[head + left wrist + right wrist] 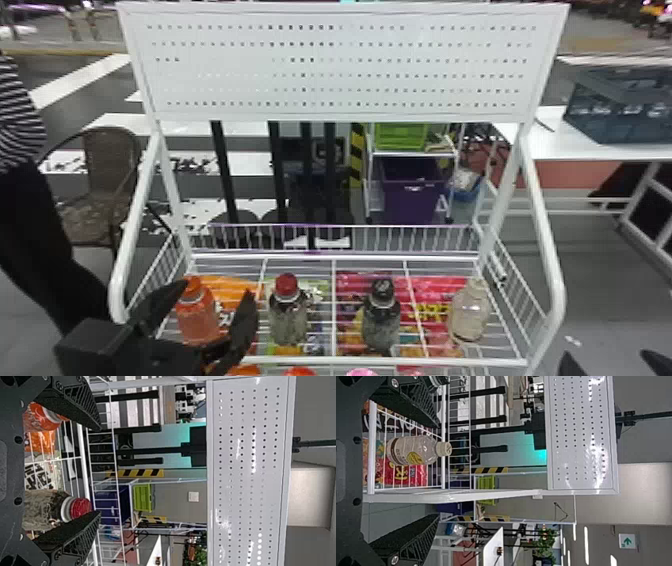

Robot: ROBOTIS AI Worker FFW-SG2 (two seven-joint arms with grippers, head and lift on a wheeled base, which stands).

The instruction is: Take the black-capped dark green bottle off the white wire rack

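While our black left gripper (pixel 99 471) and right gripper (pixel 438 471) gape, we could topple the cream-capped clear plastic bottle (pixel 469 312) by sweeping leftward to the black-capped dark green bottle (pixel 381 320).

Left: brown woven chair (pixel 107 165)
White cart (pixel 415 155): lime-green plastic crate (pixel 400 136) above purple plastic bin (pixel 411 197)
White tabletop (pixel 542 145): blue-grey plastic crate (pixel 620 112)
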